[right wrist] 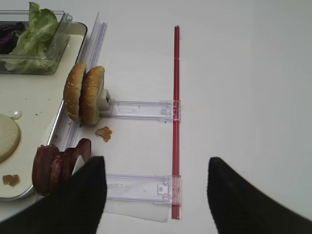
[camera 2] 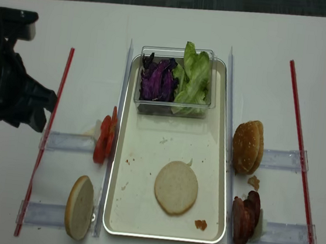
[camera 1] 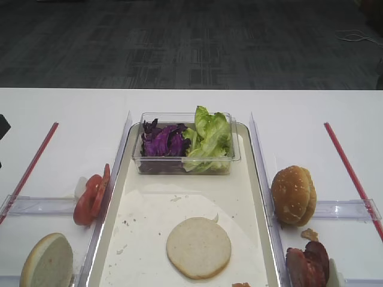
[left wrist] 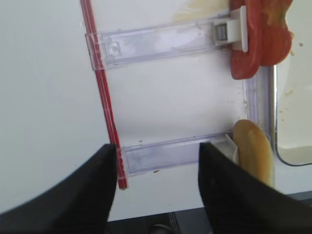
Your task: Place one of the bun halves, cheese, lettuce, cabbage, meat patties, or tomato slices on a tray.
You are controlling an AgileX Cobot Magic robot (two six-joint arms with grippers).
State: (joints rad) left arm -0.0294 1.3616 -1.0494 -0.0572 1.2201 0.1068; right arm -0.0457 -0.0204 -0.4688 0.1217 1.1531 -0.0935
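Observation:
A pale flat bun half (camera 1: 198,247) lies on the tray (camera 1: 251,197) floor near the front. Another bun half (camera 1: 48,262) stands on edge left of the tray, behind it the tomato slices (camera 1: 91,197). Purple cabbage (camera 1: 161,142) and lettuce (camera 1: 208,140) fill a clear tub at the tray's far end. Meat patties (camera 1: 308,263) stand right of the tray. Cheese is out of view. My left gripper (left wrist: 157,146) hangs open and empty over the table's front left. My right gripper (right wrist: 156,160) is open and empty.
Browned sesame buns (camera 1: 293,194) stand on edge right of the tray. Red strips (camera 1: 350,170) and clear plastic holders (camera 1: 42,205) lie on both sides. A crumb (camera 2: 201,224) sits on the tray floor. The left arm (camera 2: 7,89) hovers over the table's left side.

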